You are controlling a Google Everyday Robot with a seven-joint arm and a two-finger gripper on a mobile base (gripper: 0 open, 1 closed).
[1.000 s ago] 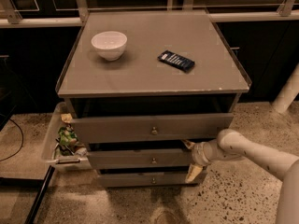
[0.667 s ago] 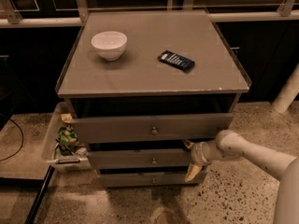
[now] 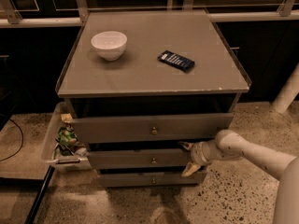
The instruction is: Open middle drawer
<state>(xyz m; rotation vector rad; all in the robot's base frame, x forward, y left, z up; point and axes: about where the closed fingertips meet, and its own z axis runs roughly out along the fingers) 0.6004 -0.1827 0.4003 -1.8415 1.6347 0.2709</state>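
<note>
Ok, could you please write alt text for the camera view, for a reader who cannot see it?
A robot arm's tool is at the right end of the middle drawer of a grey cabinet. On top sit a white bowl and a dark flat object. A bin stands at its left.

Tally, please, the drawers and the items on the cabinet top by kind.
Drawers: 3 (top drawer, middle drawer, bottom drawer)
White bowl: 1
Dark flat packet: 1
Total: 5
Gripper: at the middle drawer's right end.
</note>
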